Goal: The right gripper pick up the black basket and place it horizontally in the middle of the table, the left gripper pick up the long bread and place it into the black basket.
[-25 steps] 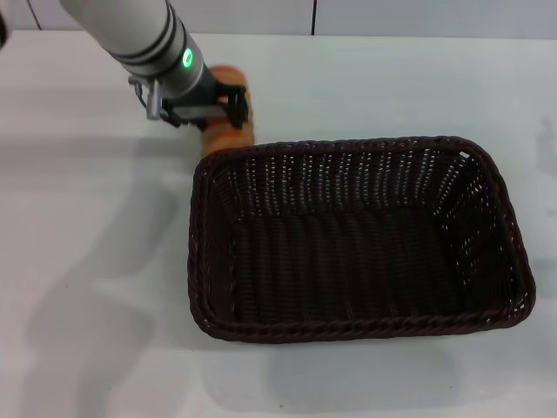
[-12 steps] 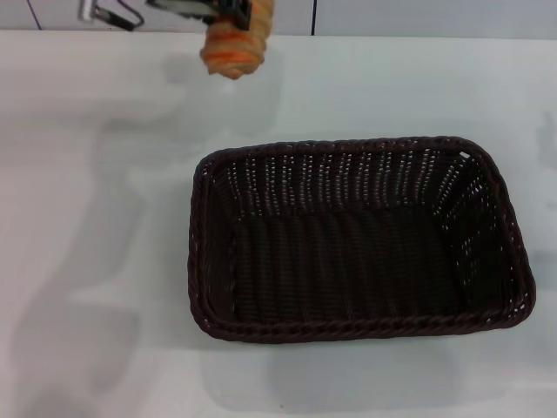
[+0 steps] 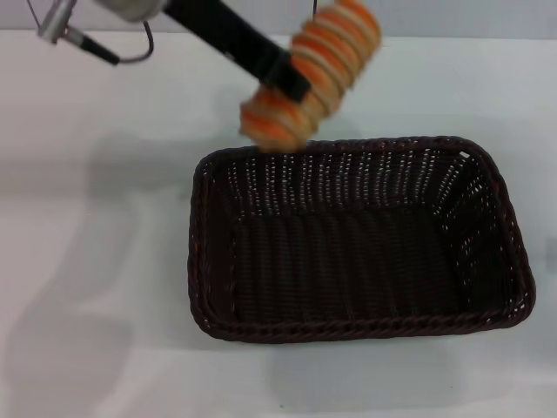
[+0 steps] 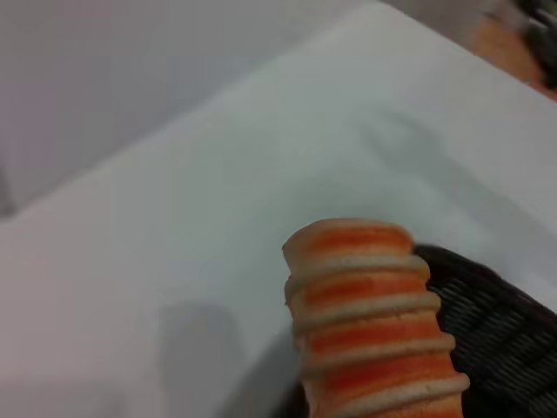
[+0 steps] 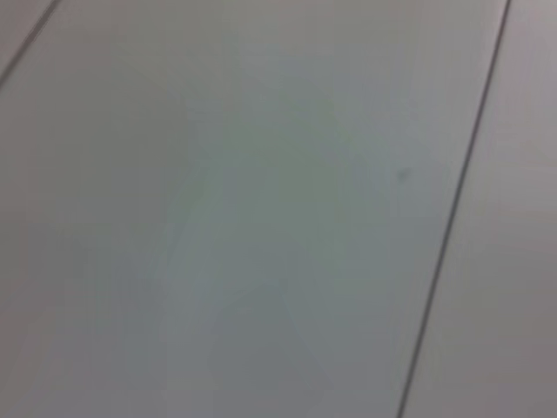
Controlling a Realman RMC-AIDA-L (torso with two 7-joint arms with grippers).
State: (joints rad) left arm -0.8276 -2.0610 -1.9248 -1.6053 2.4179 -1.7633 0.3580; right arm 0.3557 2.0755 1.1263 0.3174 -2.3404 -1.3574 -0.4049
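The black basket (image 3: pixel 357 239) lies lengthwise across the middle of the white table (image 3: pixel 87 218), open side up and empty inside. My left gripper (image 3: pixel 291 80) is shut on the long bread (image 3: pixel 313 74), a tan-orange striped loaf, and holds it in the air, tilted, above the basket's far left rim. The left wrist view shows the bread (image 4: pixel 370 313) close up with the basket's rim (image 4: pixel 496 305) below it. The right gripper is out of view; its wrist view shows only a plain pale surface.
A cable and a silver fitting of the left arm (image 3: pixel 65 26) hang at the top left. Bare tabletop lies to the left of the basket and in front of it. The table's far edge (image 3: pixel 452 37) meets a grey wall.
My left gripper has lifted the bread off the table behind the basket, raised it, then swung it right and nearer, over the basket's far left rim. The basket has not moved.
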